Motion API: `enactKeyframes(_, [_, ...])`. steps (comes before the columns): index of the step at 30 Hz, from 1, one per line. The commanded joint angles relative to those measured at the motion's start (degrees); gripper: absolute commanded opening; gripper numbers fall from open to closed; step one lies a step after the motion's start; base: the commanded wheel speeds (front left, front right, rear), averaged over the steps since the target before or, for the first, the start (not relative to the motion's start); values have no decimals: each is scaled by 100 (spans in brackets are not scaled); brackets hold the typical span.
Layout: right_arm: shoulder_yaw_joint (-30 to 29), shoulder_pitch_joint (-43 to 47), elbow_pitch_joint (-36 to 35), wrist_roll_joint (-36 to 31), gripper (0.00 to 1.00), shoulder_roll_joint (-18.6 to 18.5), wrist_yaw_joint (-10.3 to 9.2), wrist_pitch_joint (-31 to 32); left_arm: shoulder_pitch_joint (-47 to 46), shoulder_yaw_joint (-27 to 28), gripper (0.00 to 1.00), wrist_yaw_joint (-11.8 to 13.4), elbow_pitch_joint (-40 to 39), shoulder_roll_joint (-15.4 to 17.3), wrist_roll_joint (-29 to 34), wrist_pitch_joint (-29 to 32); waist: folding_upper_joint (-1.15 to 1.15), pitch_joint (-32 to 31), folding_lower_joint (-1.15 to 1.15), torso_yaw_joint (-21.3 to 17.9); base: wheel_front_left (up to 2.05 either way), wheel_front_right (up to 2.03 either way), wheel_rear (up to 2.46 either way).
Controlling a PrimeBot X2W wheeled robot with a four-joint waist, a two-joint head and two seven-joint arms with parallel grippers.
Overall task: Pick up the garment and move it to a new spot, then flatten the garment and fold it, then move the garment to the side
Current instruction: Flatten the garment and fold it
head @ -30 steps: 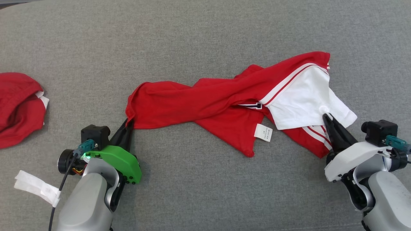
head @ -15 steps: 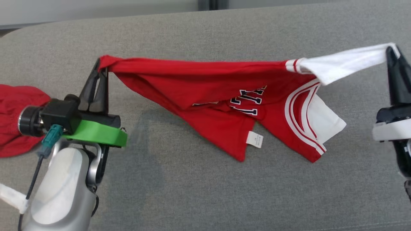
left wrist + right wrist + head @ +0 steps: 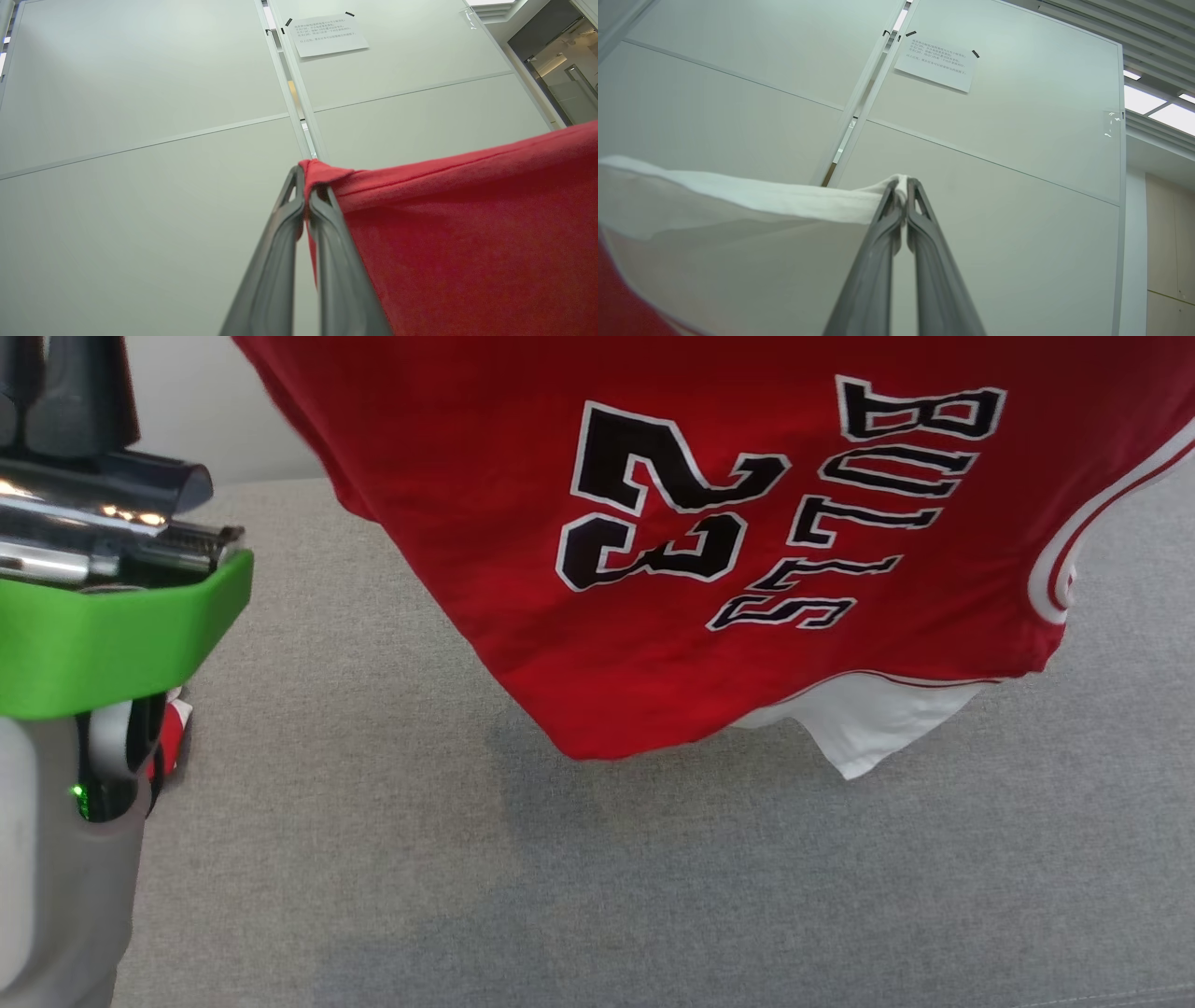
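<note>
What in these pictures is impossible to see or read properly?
Head view: the jersey runs off the top edge, so its upper part is cut off.
Head view: the jersey hides part of the grey cushion behind it.
Head view: the left arm hides most of a red-and-white cloth.
Left wrist view: the notice on the wall is too small to read.

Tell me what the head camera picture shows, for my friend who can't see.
A red jersey with a sideways black 23 hangs over a grey cushion, a white part peeking out below. The robot's left arm, wearing a green band, is at the left edge.
</note>
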Motion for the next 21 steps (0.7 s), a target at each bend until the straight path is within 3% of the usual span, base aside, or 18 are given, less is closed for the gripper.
enactKeyframes(1, [-36, -152, -3, 67, 0, -98, -10, 91, -159, 19, 0, 1, -84, 42, 12, 84, 0, -46, 0, -26, 0, 0, 0])
enactKeyframes(6, [99, -710, 261, 329, 0, -365, -10, 319, -590, -20, 0, -39, -120, 13, -73, 403, 0, -22, 0, -55, 0, 0, 0])
enactKeyframes(12, [540, -1355, 988, 605, 0, -433, -10, 371, -973, -164, 0, -151, 430, -180, -289, 476, 0, 280, 0, -47, 0, 0, 0])
enactKeyframes(16, [910, -2013, 1792, 729, 0, -308, -10, 308, -1451, -162, 0, -239, 1292, -402, -519, 339, 0, 677, 0, -57, 0, 0, 0])
enactKeyframes(21, [1491, -3146, 3173, 732, 0, 99, -11, -7, -2234, -48, 0, -352, 3055, -668, -684, -187, 0, 1024, 0, -167, 0, 0, 0])
